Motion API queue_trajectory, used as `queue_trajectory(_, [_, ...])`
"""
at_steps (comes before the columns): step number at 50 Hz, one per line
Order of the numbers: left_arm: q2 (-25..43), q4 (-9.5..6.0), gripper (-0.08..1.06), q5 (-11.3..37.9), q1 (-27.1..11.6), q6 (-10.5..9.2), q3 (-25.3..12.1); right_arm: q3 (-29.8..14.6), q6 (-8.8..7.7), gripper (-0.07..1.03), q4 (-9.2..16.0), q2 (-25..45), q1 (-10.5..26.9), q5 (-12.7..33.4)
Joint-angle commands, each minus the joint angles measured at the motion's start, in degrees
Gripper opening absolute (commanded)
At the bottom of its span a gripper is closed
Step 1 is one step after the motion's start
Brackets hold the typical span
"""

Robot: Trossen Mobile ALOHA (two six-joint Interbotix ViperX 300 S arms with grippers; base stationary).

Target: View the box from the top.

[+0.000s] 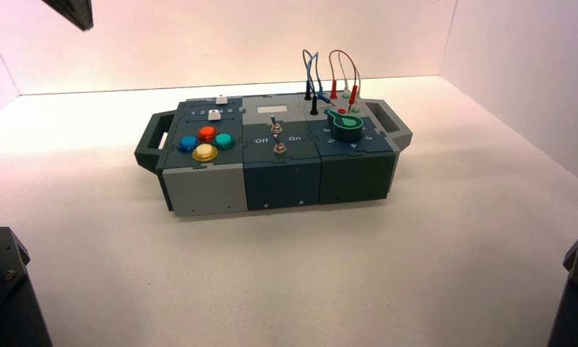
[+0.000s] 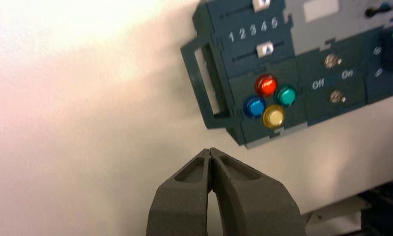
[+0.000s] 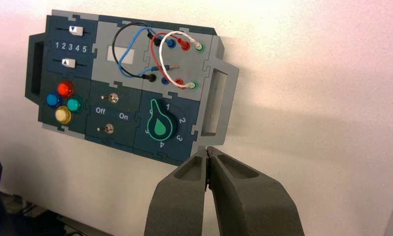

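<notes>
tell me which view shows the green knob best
The right wrist view: the green knob faces the camera whole, with numbers ringed around it, beyond the shut right gripper. The high view shows it small and slanted; the left wrist view cuts it off at the edge.

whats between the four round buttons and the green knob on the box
The two toggle switches with the Off/On lettering sit between the buttons and the knob on the box, clearest in the right wrist view.

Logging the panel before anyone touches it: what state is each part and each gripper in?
Box: flat on the table, untouched.
Green knob: pointer between 5 and 1.
Wires: plugged in, except one loose end of the blue wire.
Left gripper: fingers shut, empty.
Right gripper: fingers shut, empty.
</notes>
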Motion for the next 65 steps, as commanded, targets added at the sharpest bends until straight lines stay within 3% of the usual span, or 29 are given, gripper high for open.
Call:
queue_trajectory(1, [1.23,0.0,-0.03,0.53,0.18,0.18,-2.29,-1.67,0.53,-0.02,-0.26,0.0,0.79,-0.79])
queue_trajectory(15, [1.05,0.0,-0.03,0.53,0.18,0.26,-3.08,-2.02,2.37,-0.02,-2.46,0.79,2.99,-1.58])
queue_trajectory(21, [0.53,0.0,-0.03,0.7,0.18,0.18,-2.55,-3.34,5.01,-0.02,-5.19,1.76,6.5,-1.49])
queue_trajectory(26, [0.53,0.0,-0.03,0.79,0.18,0.18,-2.02,-3.78,5.89,-0.02,-6.24,2.37,7.91,-1.32])
queue_trajectory(50, [-1.14,-0.09,-0.03,0.88,0.18,0.18,-0.97,-4.13,6.94,-0.02,-6.68,3.52,10.2,-1.41])
queue_trajectory(65, [-0.97,-0.18,-0.03,1.49,-0.7,0.18,0.44,-5.1,8.0,-0.02,-7.21,5.98,13.54,-1.49])
